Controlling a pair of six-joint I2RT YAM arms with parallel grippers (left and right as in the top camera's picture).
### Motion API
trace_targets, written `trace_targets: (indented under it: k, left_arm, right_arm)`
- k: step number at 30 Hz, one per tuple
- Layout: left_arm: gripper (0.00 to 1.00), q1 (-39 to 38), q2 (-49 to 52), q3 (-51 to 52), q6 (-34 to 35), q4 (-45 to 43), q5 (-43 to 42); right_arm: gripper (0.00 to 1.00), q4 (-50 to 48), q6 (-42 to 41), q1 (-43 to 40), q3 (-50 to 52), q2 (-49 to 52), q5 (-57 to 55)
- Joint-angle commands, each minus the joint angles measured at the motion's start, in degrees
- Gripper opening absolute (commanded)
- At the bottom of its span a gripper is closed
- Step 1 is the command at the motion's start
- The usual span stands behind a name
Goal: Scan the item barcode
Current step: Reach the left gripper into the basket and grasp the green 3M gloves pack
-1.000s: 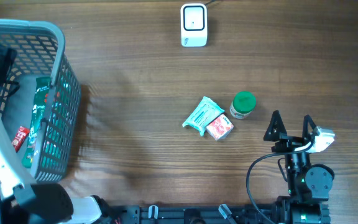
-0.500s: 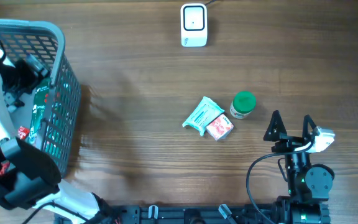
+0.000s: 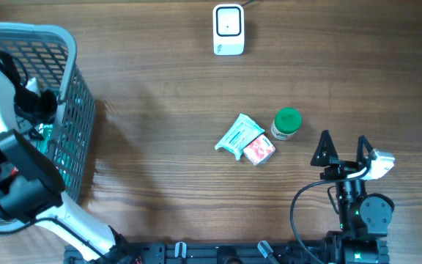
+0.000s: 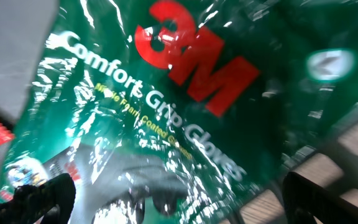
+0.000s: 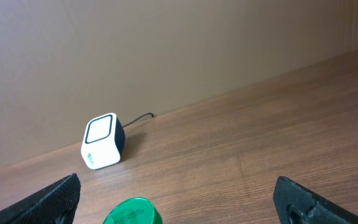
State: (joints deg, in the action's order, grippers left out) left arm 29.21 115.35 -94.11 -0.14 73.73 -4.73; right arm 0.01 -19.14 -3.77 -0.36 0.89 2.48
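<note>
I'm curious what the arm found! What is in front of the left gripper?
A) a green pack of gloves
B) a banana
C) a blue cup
A: the green glove pack, printed 3M Comfort Grip Gloves, fills the left wrist view ahead of the left gripper.

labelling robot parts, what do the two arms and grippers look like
The left arm has white links and a bulky black joint housing with a small red mark. The right arm is black, with a looping black cable and a white wrist piece. The left gripper and right gripper have black tapered fingers.
</note>
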Motion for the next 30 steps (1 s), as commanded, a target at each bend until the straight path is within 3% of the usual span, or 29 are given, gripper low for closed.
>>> trace_targets:
  k: [1,9,11,13,14,21,30]
  left_arm:
    - [1.0,-0.1,2.8,2.1,-1.2,0.0,0.5]
    - [1.0,-0.1,5.9,4.9,-1.1,-0.6,1.2]
    - [0.65,-0.1,5.9,4.9,-1.1,-0.7,3.8]
    - [0.13,-0.1,5.9,4.8,-0.7,-1.1,6.8]
    - [0.04,-0.1,5.8,4.7,-0.7,-1.3,7.2]
    - [0.04,-0.1,5.7,-4.4,-0.4,2.3,7.3]
    - [0.04,-0.1,-0.1,-25.3,8.3,12.1,7.5]
  right_arm:
    - [1.0,-0.2,1.0,0.3,0.1,-0.3,-0.5]
    - [1.0,-0.2,1.0,0.3,0.1,-0.3,-0.5]
    - [1.0,-0.2,1.0,0.3,0.1,-0.3,-0.5]
    - [0.99,-0.2,1.0,0.3,0.1,-0.3,-0.5]
    - [1.0,-0.2,1.0,0.3,0.1,-0.3,-0.5]
    - [1.0,-0.2,1.0,0.3,0.1,-0.3,-0.5]
    - [1.0,-0.2,0.9,0.3,0.1,-0.3,-0.5]
